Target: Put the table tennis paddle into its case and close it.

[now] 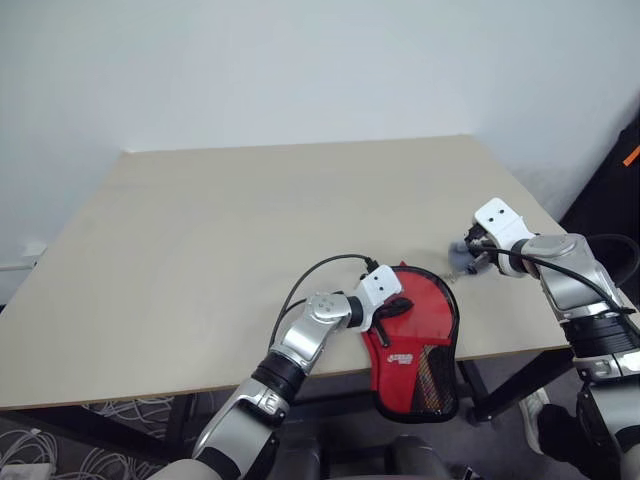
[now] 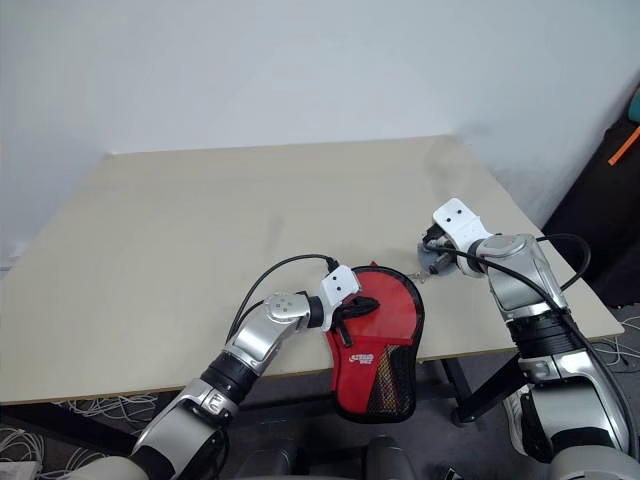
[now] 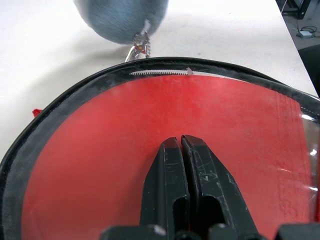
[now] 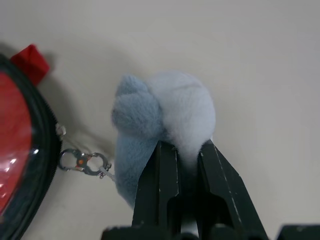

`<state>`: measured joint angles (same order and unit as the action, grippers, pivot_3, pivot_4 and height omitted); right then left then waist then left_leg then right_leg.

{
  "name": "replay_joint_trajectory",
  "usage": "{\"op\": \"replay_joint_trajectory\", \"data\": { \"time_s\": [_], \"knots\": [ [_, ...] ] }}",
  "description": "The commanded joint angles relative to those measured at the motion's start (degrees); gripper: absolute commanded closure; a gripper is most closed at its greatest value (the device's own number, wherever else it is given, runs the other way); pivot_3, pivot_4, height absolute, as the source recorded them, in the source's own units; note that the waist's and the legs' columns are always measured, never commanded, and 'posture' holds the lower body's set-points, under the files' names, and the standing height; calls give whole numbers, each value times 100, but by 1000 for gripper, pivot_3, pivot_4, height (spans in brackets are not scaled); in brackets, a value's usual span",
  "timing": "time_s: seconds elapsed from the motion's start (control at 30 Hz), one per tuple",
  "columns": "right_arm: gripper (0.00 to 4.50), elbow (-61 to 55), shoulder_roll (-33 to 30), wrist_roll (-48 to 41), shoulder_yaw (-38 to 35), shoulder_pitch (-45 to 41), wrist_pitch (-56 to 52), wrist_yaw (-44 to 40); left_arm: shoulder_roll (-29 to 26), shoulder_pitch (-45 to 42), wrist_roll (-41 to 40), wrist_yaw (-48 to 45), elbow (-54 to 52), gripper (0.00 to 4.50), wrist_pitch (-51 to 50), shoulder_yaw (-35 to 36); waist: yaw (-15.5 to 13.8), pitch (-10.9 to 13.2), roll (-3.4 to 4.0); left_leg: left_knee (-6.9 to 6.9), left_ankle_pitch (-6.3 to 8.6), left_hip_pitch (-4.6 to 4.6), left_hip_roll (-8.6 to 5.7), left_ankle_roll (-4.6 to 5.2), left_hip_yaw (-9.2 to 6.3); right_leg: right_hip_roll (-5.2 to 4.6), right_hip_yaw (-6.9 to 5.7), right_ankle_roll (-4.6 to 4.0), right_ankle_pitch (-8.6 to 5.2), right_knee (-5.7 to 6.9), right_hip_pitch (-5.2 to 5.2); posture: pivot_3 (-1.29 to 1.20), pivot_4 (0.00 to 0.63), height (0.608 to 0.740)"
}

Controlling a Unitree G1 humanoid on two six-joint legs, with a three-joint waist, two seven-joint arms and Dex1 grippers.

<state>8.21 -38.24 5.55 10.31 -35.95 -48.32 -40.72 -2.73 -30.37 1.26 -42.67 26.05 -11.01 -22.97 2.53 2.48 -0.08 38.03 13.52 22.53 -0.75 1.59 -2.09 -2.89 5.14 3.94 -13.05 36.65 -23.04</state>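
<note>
The case (image 1: pixel 418 345) lies at the table's front edge with its see-through side up, and its narrow end hangs over the edge. The paddle's red face (image 3: pixel 125 150) shows through the plastic inside it. My left gripper (image 3: pixel 181 143) is shut, its tips resting on top of the case over the red face. A zip track (image 3: pixel 160 73) runs along the case's far rim. A small metal clasp (image 4: pixel 85 162) links that rim to a grey plush blob (image 4: pixel 165 110) on the table to the right. My right gripper (image 4: pixel 189 147) is shut on the blob.
The beige table (image 1: pixel 230 220) stretches far back and to the left. Its right edge runs close behind my right arm, with a dark object (image 1: pixel 610 180) beyond it. Cables (image 1: pixel 130 410) lie on the floor under the front edge.
</note>
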Motion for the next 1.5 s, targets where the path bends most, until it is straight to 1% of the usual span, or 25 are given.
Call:
{"op": "replay_joint_trajectory", "data": {
  "time_s": [0.03, 0.63, 0.8, 1.0, 1.17, 1.5],
  "knots": [
    [4493, -418, -247, -22, -116, -16, -61, -62, -122, 56, 122, -1, 311, 4500, -115, -6, 0, 0, 0, 0, 0, 0, 0, 0, 0, 0, 0, 0, 0, 0, 0, 0, 0, 740],
    [4493, -1335, -930, -310, -229, 560, -412, -383, -116, -3, 137, -41, 434, 4500, -42, 32, -3, 2, -5, -1, 1, 1, 1, 0, 1, 0, 0, 1, -2, -1, -3, 0, 0, 740],
    [4493, -1738, -1242, -515, -253, 829, -360, -673, -121, -35, 143, -55, 491, 4500, -15, 48, -3, 3, -8, 0, 1, 1, 1, 0, 0, 0, -1, 2, -3, -3, -2, 0, 0, 740],
    [4493, -2425, -1667, -879, -371, 1328, -2, -1160, -139, -84, 145, -79, 567, 4500, 19, 86, -1, 5, -11, 0, 1, 1, 2, 0, 0, 0, -2, 2, -5, -3, -2, 0, 0, 740],
    [4493, -2601, -1755, -1009, -451, 1492, 71, -1212, -177, -136, 112, -203, 621, 4500, 69, 114, 0, 6, -14, 0, 2, 1, 3, 0, 1, 0, -2, -3, -8, -4, -3, 0, 0, 740],
    [4493, -2813, -1862, -1281, -562, 1690, 178, -1318, -558, -334, 71, -796, 835, 4500, 235, 202, 3, 6, -17, -4, 2, 3, 5, 0, 4, 1, -1, -2, -7, -3, -10, 0, 0, 740]
  ]
}}
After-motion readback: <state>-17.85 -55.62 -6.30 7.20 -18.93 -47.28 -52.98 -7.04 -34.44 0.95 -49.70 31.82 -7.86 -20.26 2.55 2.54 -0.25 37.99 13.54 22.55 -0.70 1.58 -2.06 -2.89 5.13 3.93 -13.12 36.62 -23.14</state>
